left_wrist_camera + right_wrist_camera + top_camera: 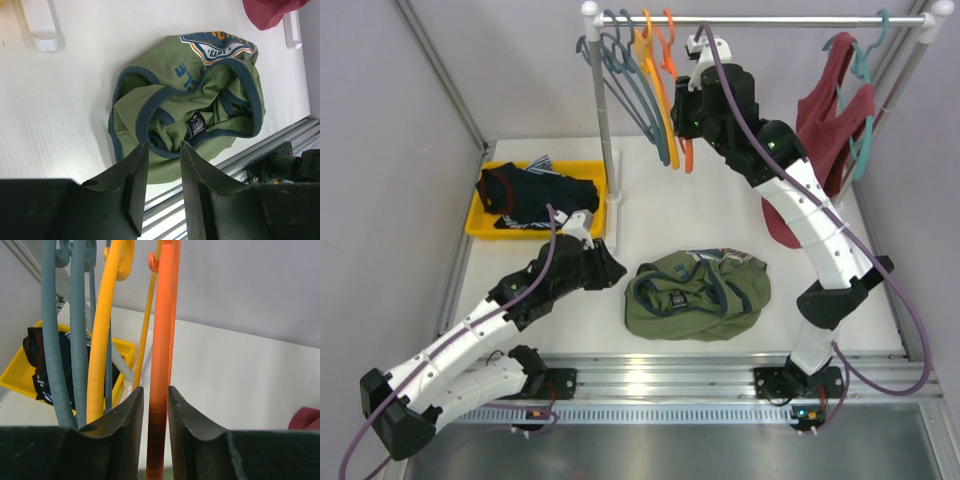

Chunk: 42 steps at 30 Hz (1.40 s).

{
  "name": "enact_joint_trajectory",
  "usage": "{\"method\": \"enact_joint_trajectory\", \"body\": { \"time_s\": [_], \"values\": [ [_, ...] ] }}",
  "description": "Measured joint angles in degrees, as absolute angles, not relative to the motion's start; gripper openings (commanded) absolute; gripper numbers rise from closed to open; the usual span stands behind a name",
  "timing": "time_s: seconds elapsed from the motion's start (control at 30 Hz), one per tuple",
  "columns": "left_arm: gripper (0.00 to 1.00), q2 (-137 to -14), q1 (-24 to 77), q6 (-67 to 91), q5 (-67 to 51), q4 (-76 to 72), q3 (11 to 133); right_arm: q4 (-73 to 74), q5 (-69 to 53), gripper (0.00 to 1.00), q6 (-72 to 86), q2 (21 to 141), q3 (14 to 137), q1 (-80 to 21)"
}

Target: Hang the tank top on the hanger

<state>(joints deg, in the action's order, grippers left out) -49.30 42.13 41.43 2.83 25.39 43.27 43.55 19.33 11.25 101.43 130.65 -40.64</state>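
Note:
The olive-green tank top (698, 295) lies crumpled on the white table at front centre, navy trim and printed patch facing up. It also shows in the left wrist view (190, 100). My left gripper (605, 268) hovers just left of it, jaws a little apart and empty (164, 150). The reddish-orange hanger (686, 152) hangs by its hook from the rail (760, 18). My right gripper (684, 108) is raised at the rail. In the right wrist view its fingers (156, 389) sit close on either side of the hanger's bar (162, 315).
A yellow-orange hanger (650, 70) and teal-grey hangers (620, 70) hang just left of the orange one. A dark red tank top (830, 110) hangs at the rail's right end. A yellow bin (480, 228) holds a dark striped garment (535, 195). The rack post (603, 130) stands beside the bin.

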Motion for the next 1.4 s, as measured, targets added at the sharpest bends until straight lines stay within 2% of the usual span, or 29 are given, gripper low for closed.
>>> {"method": "enact_joint_trajectory", "body": {
  "time_s": [0.27,0.4,0.77,1.4],
  "values": [
    [0.37,-49.39,42.13,41.43,2.83,25.36,43.27,44.25,18.20,0.12,10.87,102.63,131.39,-40.49],
    [0.37,-49.91,42.13,41.41,2.83,25.41,43.27,44.25,18.76,0.00,10.41,102.83,131.76,-40.42],
    [0.37,-50.57,42.13,41.41,2.83,25.43,43.27,43.72,22.48,0.00,9.93,102.76,131.98,-40.38],
    [0.37,-51.18,42.13,41.23,2.57,25.36,43.27,36.91,24.18,0.00,9.04,94.70,122.98,-40.36]
  ]
}}
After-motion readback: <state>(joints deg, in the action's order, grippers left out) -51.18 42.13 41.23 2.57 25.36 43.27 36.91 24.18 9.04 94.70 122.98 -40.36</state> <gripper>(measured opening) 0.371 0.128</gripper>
